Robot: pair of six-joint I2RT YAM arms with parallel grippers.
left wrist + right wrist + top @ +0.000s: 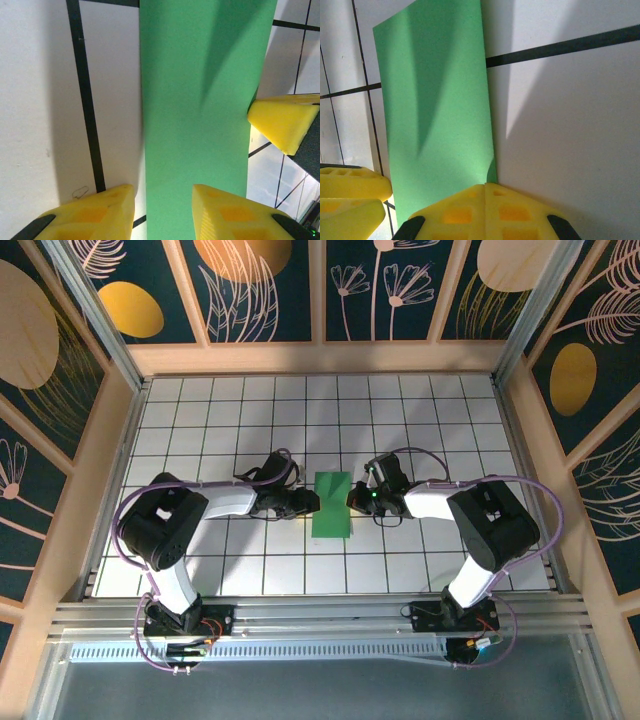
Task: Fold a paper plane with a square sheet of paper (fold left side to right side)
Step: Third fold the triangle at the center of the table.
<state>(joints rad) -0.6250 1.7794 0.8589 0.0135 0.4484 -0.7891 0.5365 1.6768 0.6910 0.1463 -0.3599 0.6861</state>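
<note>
The square sheet of paper lies on the white tiles, folded into a narrow bright green rectangle. My left gripper is at its left edge, open, one yellow finger over the bare tile and the other over the green. My right gripper is at the right edge, its fingertips shut. There the top layer of the paper curls in toward the seam between the tips, with a darker layer showing beneath. The right gripper's fingers show at the paper's far edge in the left wrist view.
The white grid-tiled table is walled by wooden rails and patterned panels. Both arms lie low and stretch inward from their bases at the near edge. The left gripper's yellow fingers show at the lower left of the right wrist view.
</note>
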